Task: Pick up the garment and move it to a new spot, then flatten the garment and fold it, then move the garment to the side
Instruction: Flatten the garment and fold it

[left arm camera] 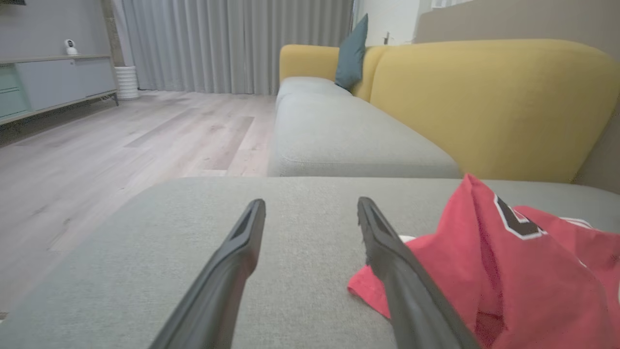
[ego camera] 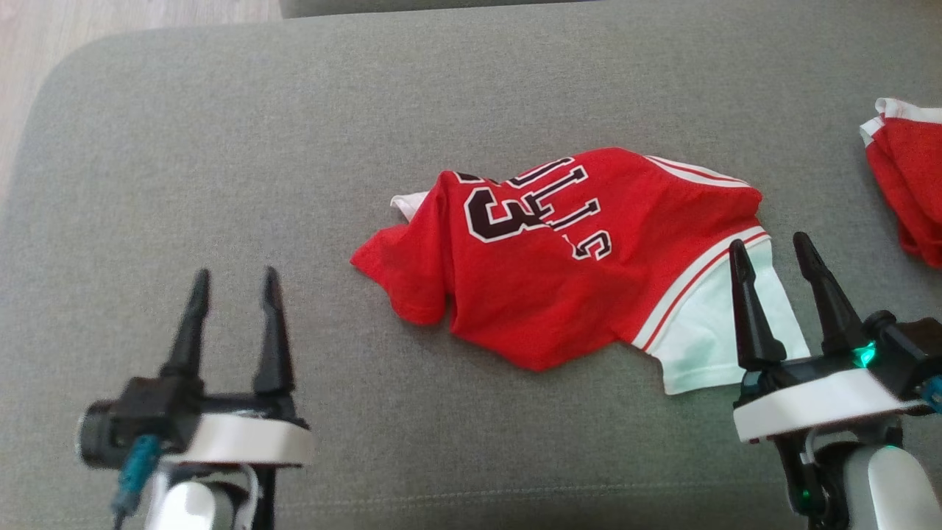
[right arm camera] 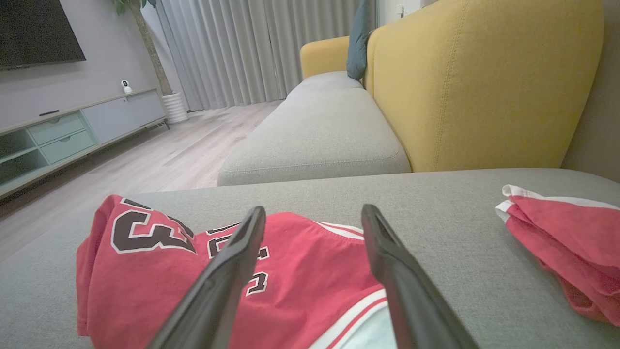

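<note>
The left gripper [ego camera: 235, 272] hangs to the left of the shirt [ego camera: 559, 272] and a little nearer the robot, its two dark fingers spread wide apart with nothing between them. It is clear of the cloth. In its own wrist view the nearest red corner of the shirt lies just beside the right-hand finger.

The shirt, red with black-and-white lettering and a white striped panel, lies in a crumpled heap on the grey seat cushion [ego camera: 221, 147]. One side is folded over on itself and a sleeve pokes out toward the left.

The right gripper [ego camera: 769, 241] is at the shirt's right end, over the white panel, with its fingers just as wide apart and empty. Whether its tips touch the cloth cannot be told.

Well to the right of the shirt lies a second red garment [ego camera: 909, 184], bunched up and apart from it.

As I judge it, almost all the work remains. The shirt is neither flattened nor folded and has not been set aside, and neither gripper has hold of it. Whether it already lies in its new spot cannot be judged from here. The left gripper looks best placed to take the first hold.
</note>
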You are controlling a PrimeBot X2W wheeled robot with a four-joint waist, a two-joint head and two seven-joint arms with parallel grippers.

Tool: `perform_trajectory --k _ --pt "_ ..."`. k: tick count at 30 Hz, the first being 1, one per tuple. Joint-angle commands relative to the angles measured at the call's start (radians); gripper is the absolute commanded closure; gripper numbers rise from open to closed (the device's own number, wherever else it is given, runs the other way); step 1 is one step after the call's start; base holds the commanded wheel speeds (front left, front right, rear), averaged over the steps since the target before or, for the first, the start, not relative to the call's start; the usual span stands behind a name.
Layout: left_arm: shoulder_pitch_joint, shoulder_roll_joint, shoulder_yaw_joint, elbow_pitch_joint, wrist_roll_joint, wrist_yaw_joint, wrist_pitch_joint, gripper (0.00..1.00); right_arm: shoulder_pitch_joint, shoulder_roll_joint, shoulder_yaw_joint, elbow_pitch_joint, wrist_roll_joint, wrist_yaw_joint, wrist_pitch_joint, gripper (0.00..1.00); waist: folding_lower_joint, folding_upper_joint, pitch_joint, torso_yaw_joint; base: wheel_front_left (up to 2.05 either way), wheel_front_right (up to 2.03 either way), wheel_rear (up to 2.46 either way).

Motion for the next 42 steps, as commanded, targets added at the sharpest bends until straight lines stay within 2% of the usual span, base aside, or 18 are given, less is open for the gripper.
perform_trajectory --k 1,4,8,11,18,23,24,25,31,36,42 --pt "-0.028 0.003 0.025 -0.022 0.010 -0.014 -0.005 0.00 -0.011 -0.009 0.021 -0.040 -0.008 0.004 0.001 0.00 0.0001 -0.0001 0.000 -0.001 0.00 0.00 0.00" --pt "-0.055 0.003 -0.030 0.012 0.005 -0.066 0.022 0.00 -0.011 -0.009 0.024 -0.044 -0.006 0.004 0.001 0.00 0.0001 -0.0001 0.011 -0.001 0.00 0.00 0.00" --pt "-0.127 -0.009 -0.117 0.082 -0.023 -0.153 0.149 0.00 -0.018 -0.008 0.035 -0.045 -0.003 0.004 0.001 0.00 0.0001 -0.0001 0.034 -0.009 0.00 0.00 0.00" --pt "-0.177 -0.020 -0.157 0.148 -0.046 -0.195 0.239 0.00 -0.025 -0.008 0.041 -0.044 0.000 0.004 0.001 0.00 0.0001 -0.0001 0.052 -0.021 0.00 0.00 0.00" --pt "-0.249 -0.031 -0.173 0.261 -0.091 -0.232 0.328 0.00 -0.033 -0.008 0.041 -0.032 0.010 0.004 -0.009 0.00 0.0001 -0.0001 0.076 -0.050 0.00 0.00 0.00" --pt "-0.268 -0.032 -0.176 0.286 -0.088 -0.219 0.332 0.00 -0.035 -0.007 0.040 -0.026 0.013 0.004 -0.014 0.00 0.0001 -0.0001 0.081 -0.058 0.00 0.00 0.00" --pt "-0.272 -0.030 -0.176 0.289 -0.083 -0.214 0.326 0.38 -0.035 -0.007 0.040 -0.026 0.013 0.004 -0.015 0.00 0.0001 -0.0001 0.081 -0.058 0.00 0.00 0.00" --pt "-0.275 -0.028 -0.176 0.294 -0.078 -0.210 0.320 1.00 -0.036 -0.007 0.040 -0.025 0.014 0.004 -0.016 0.00 0.0001 -0.0001 0.082 -0.058 0.00 0.00 0.00" --pt "-0.285 -0.018 -0.176 0.284 -0.068 -0.205 0.283 1.00 -0.035 -0.006 0.034 -0.023 0.017 0.004 -0.018 0.00 0.0001 -0.0001 0.076 -0.052 0.00 0.00 0.00" --pt "-0.254 0.004 -0.185 0.177 -0.069 -0.209 0.301 1.00 -0.022 -0.006 0.019 -0.022 0.017 0.004 -0.017 0.00 0.0001 -0.0001 0.062 -0.037 0.00 0.00 0.00" --pt "-0.167 0.090 -0.183 -0.096 -0.072 -0.207 0.420 1.00 -0.001 -0.006 -0.004 -0.019 0.021 0.004 -0.016 0.00 0.0001 -0.0001 0.037 0.006 0.00 0.00 0.00"
